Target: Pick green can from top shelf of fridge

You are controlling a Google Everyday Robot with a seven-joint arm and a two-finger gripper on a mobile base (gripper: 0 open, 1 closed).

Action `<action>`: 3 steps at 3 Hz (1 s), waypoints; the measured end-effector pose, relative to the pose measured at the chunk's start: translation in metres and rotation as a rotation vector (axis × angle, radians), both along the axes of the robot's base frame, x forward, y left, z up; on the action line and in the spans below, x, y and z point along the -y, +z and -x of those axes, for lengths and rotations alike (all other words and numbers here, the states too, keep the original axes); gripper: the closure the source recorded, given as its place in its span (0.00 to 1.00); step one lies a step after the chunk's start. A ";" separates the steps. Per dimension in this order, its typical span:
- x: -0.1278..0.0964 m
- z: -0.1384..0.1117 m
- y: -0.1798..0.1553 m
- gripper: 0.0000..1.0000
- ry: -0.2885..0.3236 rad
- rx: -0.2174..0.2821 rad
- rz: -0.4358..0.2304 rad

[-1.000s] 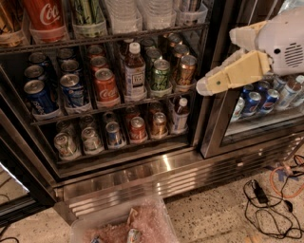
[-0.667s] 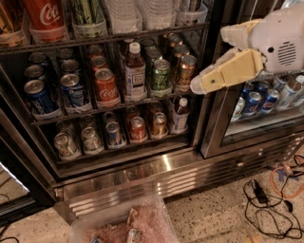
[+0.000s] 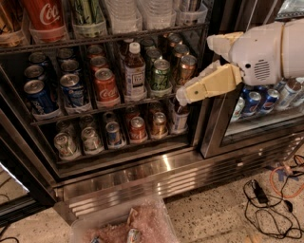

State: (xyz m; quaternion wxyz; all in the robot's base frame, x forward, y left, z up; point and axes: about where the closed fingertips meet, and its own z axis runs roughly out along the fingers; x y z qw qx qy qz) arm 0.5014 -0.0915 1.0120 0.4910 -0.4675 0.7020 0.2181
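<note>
The green can is tall and slim with darker and yellowish streaks. It stands at the upper left on the top shelf, a dark wire rack, and its lid is cut off by the picture's top edge. The fridge is dark inside with a ribbed steel base. My gripper, cream coloured on a white arm, hangs at the right of the fridge opening, level with the middle shelf. It is well below and to the right of the green can and holds nothing.
A big red Coca-Cola can stands left of the green can, with clear plastic containers to its right. A shorter green can and a bottle sit on the middle shelf. A second cooler holds blue cans. Cables and a clear bin lie on the floor.
My gripper has moved left and a little down, from in front of the door frame to the right edge of the fridge opening. The cans have not moved.
</note>
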 end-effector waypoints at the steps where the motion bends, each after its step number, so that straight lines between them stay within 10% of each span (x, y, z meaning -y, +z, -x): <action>1: -0.002 0.000 0.000 0.00 0.003 0.002 -0.004; 3: -0.027 -0.011 -0.005 0.00 -0.020 0.045 -0.103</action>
